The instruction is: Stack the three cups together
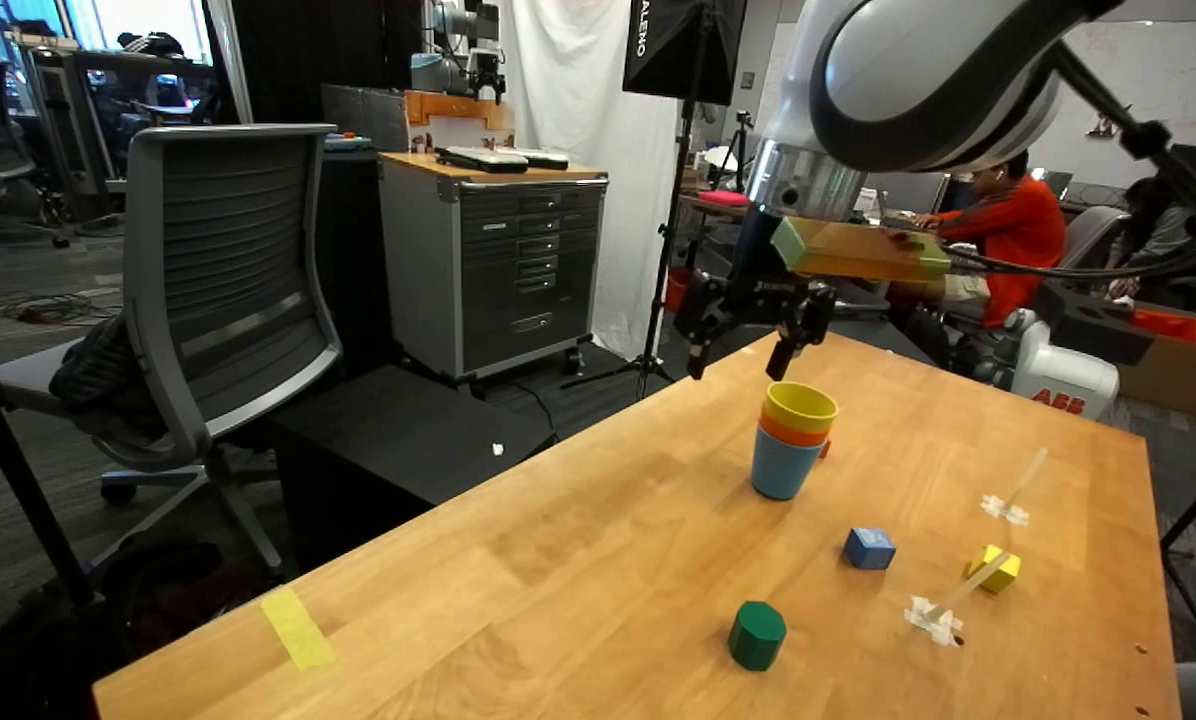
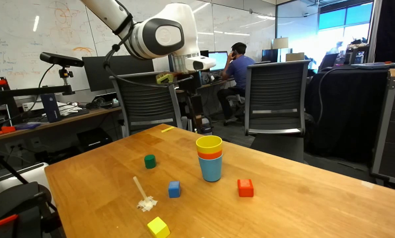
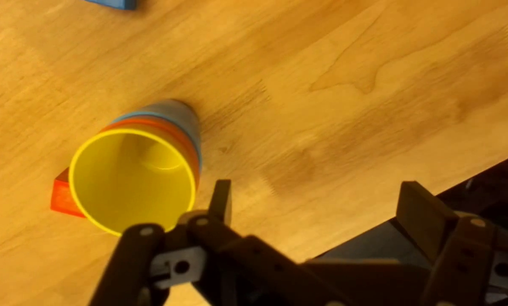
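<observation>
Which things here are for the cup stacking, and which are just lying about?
Part of the job:
yellow cup, on top
orange cup, in the middle
blue cup, at the bottom
the robot's fingers, open

No part in it:
green block
red block
blue block
yellow block
two thin sticks, seemingly stuck down
yellow tape
</observation>
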You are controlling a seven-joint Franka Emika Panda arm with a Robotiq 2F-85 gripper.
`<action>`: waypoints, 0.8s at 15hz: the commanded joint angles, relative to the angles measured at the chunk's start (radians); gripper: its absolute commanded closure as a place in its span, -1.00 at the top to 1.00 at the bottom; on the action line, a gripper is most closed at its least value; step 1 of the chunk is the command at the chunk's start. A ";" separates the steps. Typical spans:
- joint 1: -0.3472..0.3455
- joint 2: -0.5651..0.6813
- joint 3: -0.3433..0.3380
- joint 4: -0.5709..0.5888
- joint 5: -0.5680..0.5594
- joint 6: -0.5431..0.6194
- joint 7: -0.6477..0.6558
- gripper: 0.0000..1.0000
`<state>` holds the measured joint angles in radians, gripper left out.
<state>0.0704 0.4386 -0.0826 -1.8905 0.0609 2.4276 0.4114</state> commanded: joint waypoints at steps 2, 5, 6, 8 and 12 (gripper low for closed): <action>0.018 -0.202 0.069 -0.211 -0.011 0.043 -0.142 1.00; 0.025 -0.273 0.111 -0.291 -0.005 0.034 -0.217 1.00; 0.027 -0.294 0.123 -0.315 -0.003 0.025 -0.235 1.00; 0.023 -0.237 0.123 -0.258 -0.005 0.011 -0.203 1.00; 0.024 -0.278 0.138 -0.311 -0.005 0.011 -0.234 1.00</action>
<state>0.0993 0.1613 0.0511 -2.2036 0.0567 2.4420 0.1775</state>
